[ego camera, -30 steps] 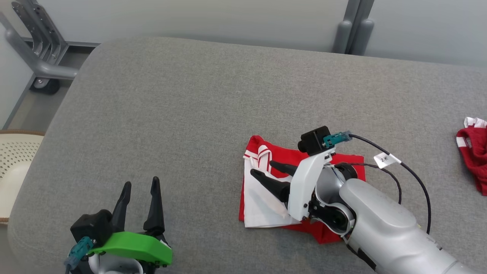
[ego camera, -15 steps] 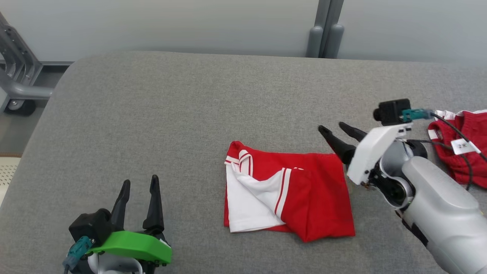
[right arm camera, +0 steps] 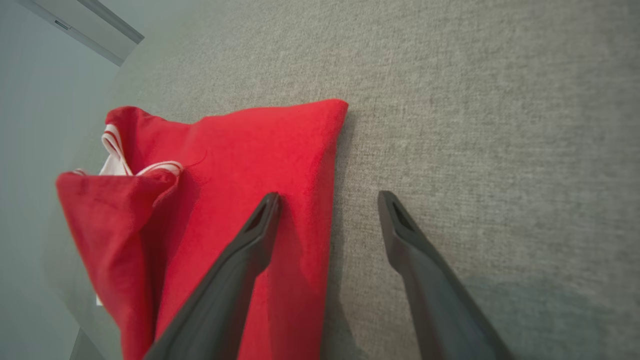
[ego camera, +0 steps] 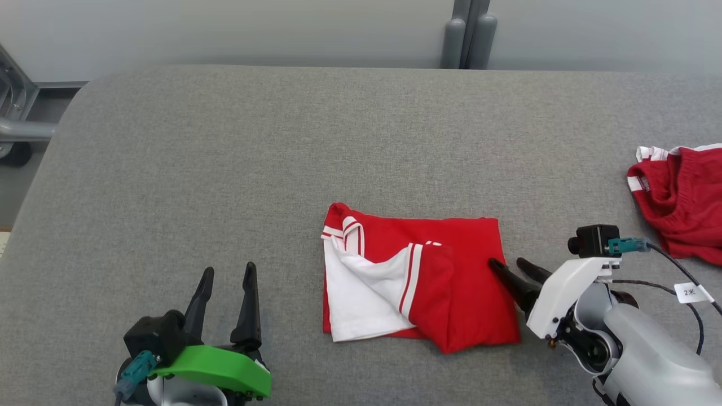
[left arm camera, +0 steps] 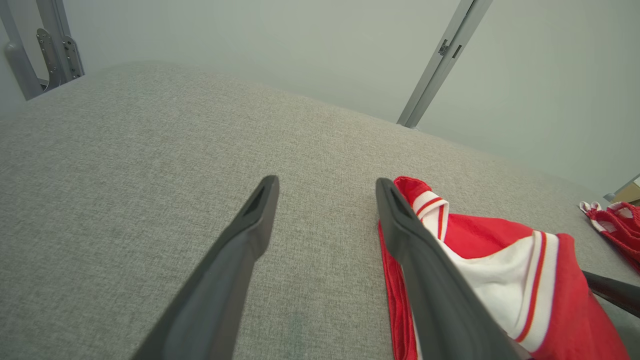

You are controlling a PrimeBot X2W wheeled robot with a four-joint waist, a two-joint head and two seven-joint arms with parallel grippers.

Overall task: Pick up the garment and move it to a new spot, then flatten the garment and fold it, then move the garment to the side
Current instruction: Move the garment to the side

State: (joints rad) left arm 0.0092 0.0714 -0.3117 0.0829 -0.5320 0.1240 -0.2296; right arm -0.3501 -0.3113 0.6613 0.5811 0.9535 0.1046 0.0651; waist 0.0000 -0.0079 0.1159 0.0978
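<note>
The garment (ego camera: 451,282), red with white panels and striped trim, lies folded on the grey padded table (ego camera: 282,141) near the front middle. At its right edge my right gripper (ego camera: 505,261) is open. In the right wrist view one finger hovers over the red cloth (right arm camera: 240,150) and the other over bare table, so the gripper (right arm camera: 328,196) straddles that edge with nothing between its fingers. My left gripper (ego camera: 229,269) is open and empty at the front left, apart from the garment. The left wrist view shows the garment (left arm camera: 500,260) just right of that gripper (left arm camera: 326,181).
A second red garment with white trim (ego camera: 682,197) lies crumpled at the table's right edge. A grey post (ego camera: 465,34) stands behind the table and a metal frame (ego camera: 11,113) stands at the far left. Bare grey table stretches to the left and back.
The head camera has shifted. My right gripper lifted off the garment's left part, swung out past its upper right corner, then came down to its right edge. The left gripper moved a little.
</note>
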